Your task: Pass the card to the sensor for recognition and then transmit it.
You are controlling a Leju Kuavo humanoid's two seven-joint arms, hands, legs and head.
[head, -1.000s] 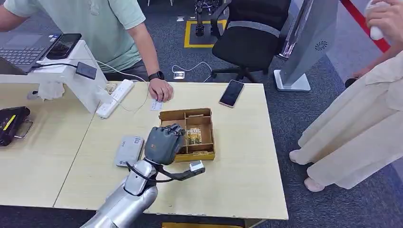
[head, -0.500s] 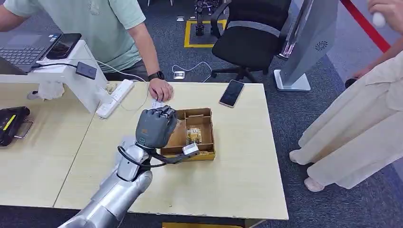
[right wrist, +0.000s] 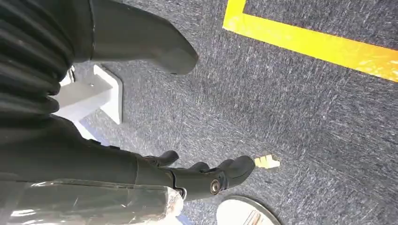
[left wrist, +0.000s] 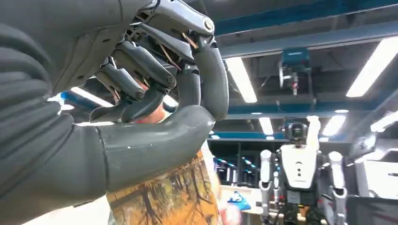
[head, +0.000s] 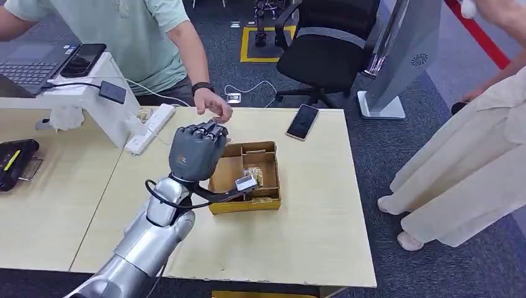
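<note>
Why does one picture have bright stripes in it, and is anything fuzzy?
In the left wrist view the camera looks up, so ceiling lights glare as white stripes, and the left hand holding the card looks dark and slightly smeared. The head view is evenly lit and sharp. In the right wrist view the carpet is sharp and the right hand is shadowed.

Card (left wrist: pixel 173 197) with orange tree print, pinched in raised left hand (head: pixel 196 151), above cardboard box (head: pixel 246 177)

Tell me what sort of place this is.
Most likely an office or robotics lab workspace. A wooden table stands on grey carpet with a black office chair behind it, a laptop sits on a stand, and the left wrist view shows another humanoid robot under ceiling strip lights.
</note>
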